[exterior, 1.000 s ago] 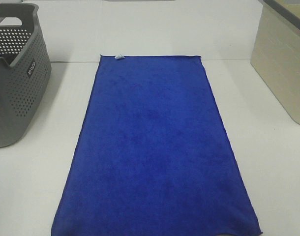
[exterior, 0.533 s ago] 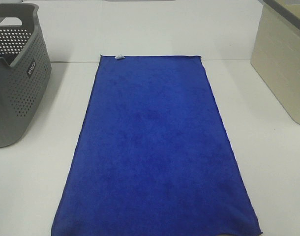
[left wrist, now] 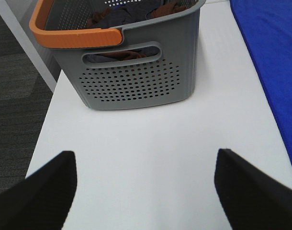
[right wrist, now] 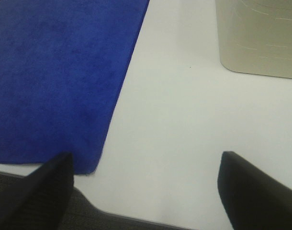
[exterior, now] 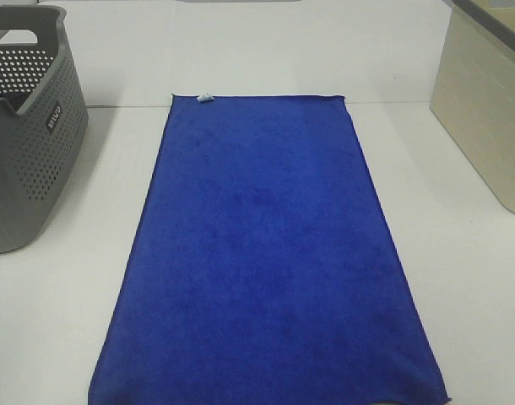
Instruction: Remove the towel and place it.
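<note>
— Across the white worktop [exterior: 63, 321] the towel [exterior: 266, 253] lies flat, between grey basket [exterior: 25, 126] and beige bin [exterior: 485, 110].
— Both arms' fingers [left wrist: 45, 191] [right wrist: 251, 191] spread apart, holding nothing.

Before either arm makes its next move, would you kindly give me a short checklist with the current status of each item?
1. Towel lies flat and spread on the table: ok.
2. Nothing rests on the towel: ok.
3. Left gripper open and empty, over bare table: ok.
4. Right gripper open and empty, beside the towel's near corner: ok.
5. Grey basket stands apart from the towel: ok.
6. Beige bin free inside: cannot tell, interior hardly visible.
</note>
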